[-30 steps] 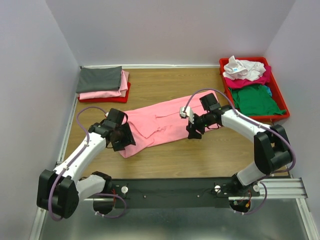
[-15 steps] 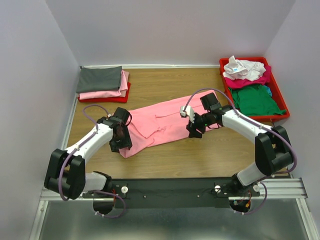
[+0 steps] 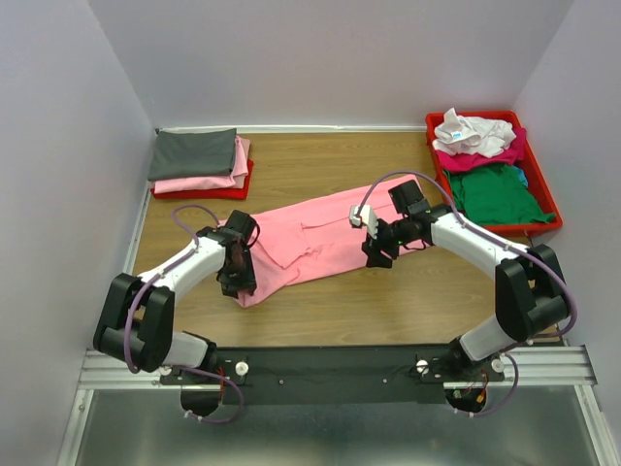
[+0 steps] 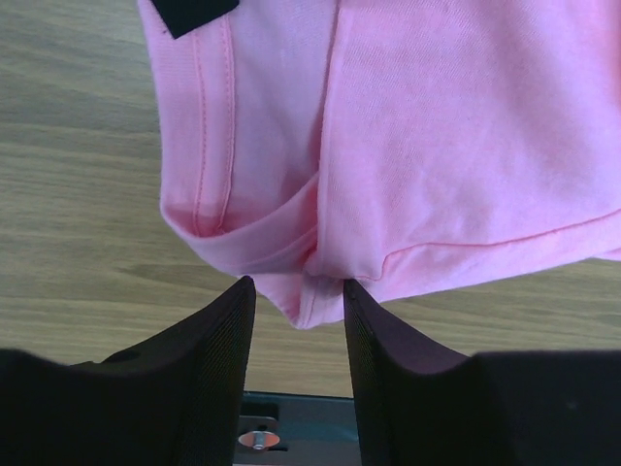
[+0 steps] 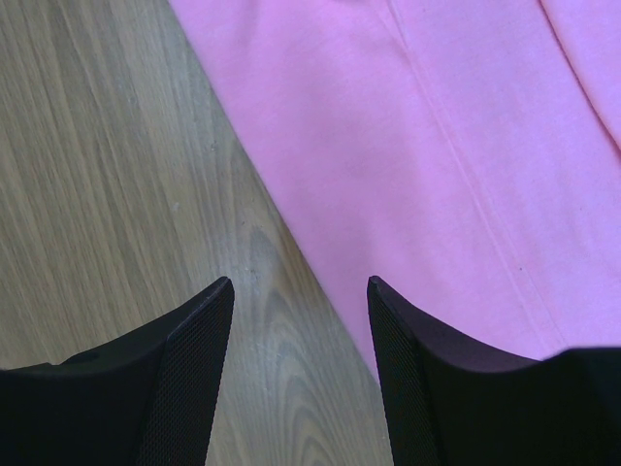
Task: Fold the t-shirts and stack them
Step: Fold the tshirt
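Light brown wood-grain tabletop [image 3: 320,165], bounded by pale lilac walls [image 3: 320,58]. Deep red plastic tray [image 3: 543,228] in far right corner. Flat red plastic tray [image 3: 204,192] at far left. Silver aluminium rail [image 3: 553,365] along near edge.

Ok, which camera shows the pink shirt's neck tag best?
Left wrist: the dark tag sits close-up on the pink shirt, though cropped at the frame edge. In the top view it cannot be made out near the left arm; the right wrist shows only plain pink cloth and table.

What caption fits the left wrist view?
Left fingers straddle the corner of a pink t-shirt on a wooden table.
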